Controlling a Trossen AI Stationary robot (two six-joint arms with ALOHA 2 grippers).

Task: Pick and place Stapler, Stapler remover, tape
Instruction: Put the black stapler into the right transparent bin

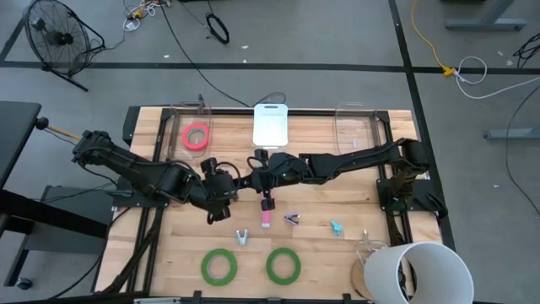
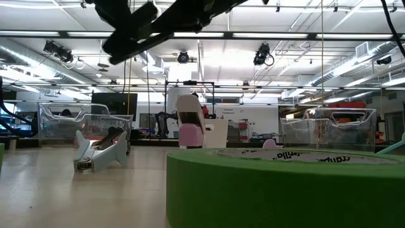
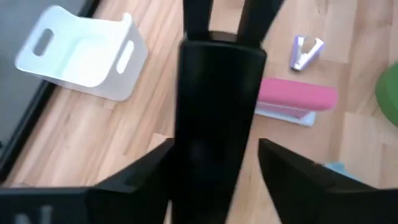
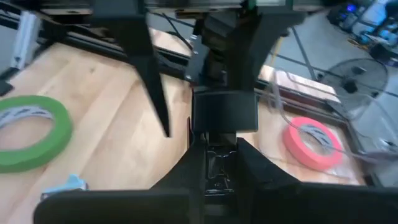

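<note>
Robotics lab: ceiling cameras (image 2: 263,54), floor cables (image 1: 439,52).

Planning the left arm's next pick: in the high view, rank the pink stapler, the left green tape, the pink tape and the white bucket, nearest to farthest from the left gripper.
From the left gripper, at the table's middle:
1. Pink stapler, just right of it, toward the front.
2. Pink tape, back left.
3. Left green tape, front edge.
4. White bucket, front right corner.

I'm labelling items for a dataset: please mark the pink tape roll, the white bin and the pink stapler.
pink tape roll (image 1: 196,136), high view, on the ring's band.
white bin (image 1: 271,127), high view, on its floor.
pink stapler (image 1: 266,219), high view, on its top.
</note>
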